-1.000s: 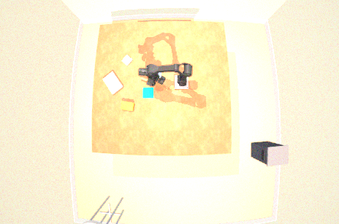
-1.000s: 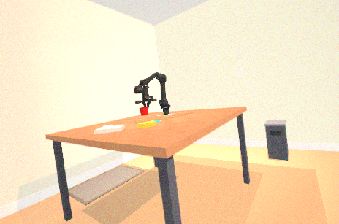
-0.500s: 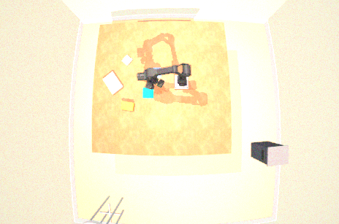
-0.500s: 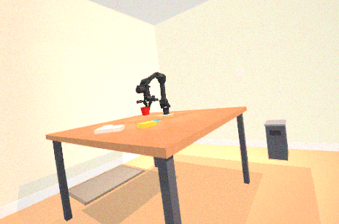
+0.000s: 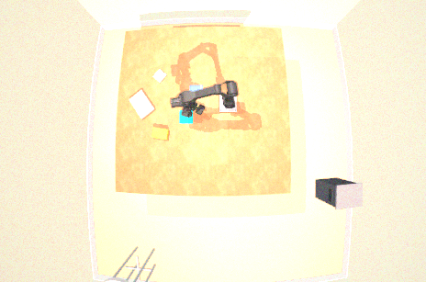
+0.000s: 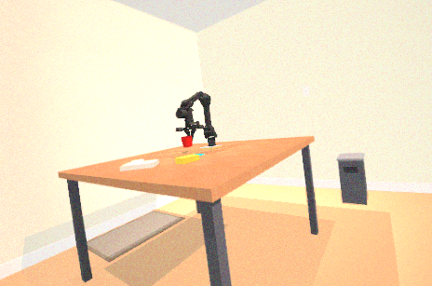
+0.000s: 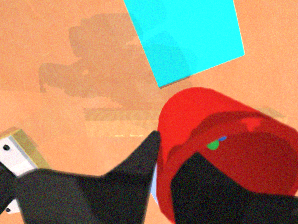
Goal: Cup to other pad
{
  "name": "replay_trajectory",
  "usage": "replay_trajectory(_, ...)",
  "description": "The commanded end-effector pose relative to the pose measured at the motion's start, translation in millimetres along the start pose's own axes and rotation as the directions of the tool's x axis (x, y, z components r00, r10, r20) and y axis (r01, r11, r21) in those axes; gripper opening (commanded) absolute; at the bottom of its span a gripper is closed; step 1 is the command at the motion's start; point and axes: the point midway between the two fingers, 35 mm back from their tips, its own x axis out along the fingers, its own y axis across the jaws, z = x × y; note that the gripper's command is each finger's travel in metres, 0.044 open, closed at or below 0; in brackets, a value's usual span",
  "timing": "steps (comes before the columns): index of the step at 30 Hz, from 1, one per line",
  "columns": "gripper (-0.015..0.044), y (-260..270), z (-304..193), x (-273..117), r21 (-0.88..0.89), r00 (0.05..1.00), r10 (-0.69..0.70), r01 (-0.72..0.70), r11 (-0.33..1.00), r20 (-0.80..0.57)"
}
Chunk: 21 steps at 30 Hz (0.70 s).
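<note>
My gripper [image 7: 163, 137] is shut on the wall of the red cup [image 6: 187, 142] [image 7: 192, 112]. The cup is held above the table; the arm hides it in the top view. A green marble [image 7: 213, 145] and a blue marble [image 7: 222, 139] show inside it. The cyan pad [image 5: 185, 119] [image 7: 200, 40] lies just beyond the cup at the top of the wrist view, with nothing seen standing on it. The light blue pad [image 5: 196, 87] lies on the other side of the arm; a sliver of it [image 7: 154, 189] shows behind the fingers.
A pale wooden bar [image 7: 115, 120] lies between the pads, partly behind the cup. A yellow block [image 5: 161, 133] [image 6: 187, 159], a large white box [image 5: 142, 104] and a small white piece [image 5: 160, 75] lie on the table. The arm's white base plate [image 5: 222, 108] is to the right.
</note>
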Motion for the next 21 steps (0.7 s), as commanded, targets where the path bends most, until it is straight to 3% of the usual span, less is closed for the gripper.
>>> replay_trajectory(1, 0.0, 2, 10, -1, 0.006, 1.0, 0.004, -0.004, 1.0, 0.005)
replay_trajectory(21, 0.0, 12, 56, -3, 0.006, 1.0, 0.005, -0.005, 1.0, 0.01)
